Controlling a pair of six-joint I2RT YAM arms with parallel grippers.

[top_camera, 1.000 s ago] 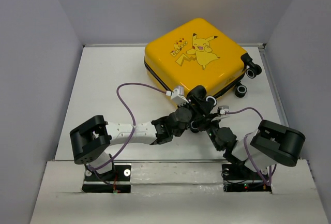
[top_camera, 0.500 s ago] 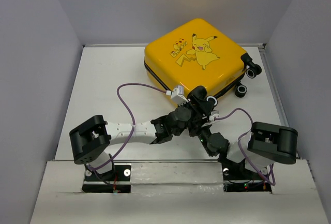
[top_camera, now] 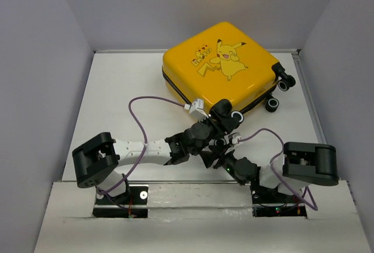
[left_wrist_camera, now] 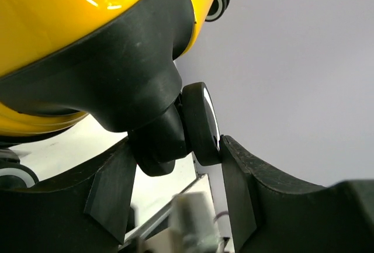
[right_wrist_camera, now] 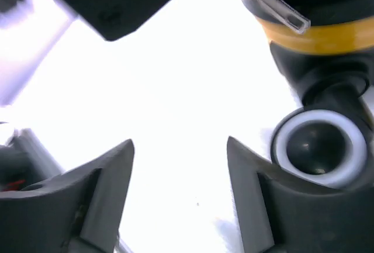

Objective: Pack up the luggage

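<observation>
Luggage [top_camera: 225, 66] seen closed and laid flat at far right-centre of table [top_camera: 117, 95]; whole shell shown in overhead view only. Left gripper [left_wrist_camera: 175, 165] resolved by own wrist camera: fingers [left_wrist_camera: 236, 189] set wide, clamped against both sides of caster wheel [left_wrist_camera: 201, 124]. Right gripper [right_wrist_camera: 181, 148] shown spread, nothing held. Zipper pull [right_wrist_camera: 272, 6] caught there alone.

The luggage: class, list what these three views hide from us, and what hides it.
- Top view: the closed shell of the luggage hides its inside.
- Top view: the crossed arms cover some of the fingertips.
- Left wrist: the frame edges cut off most of the shell.
- Right wrist: glare whitens the table; the top edge cuts off the zipper beyond its zipper pull.
</observation>
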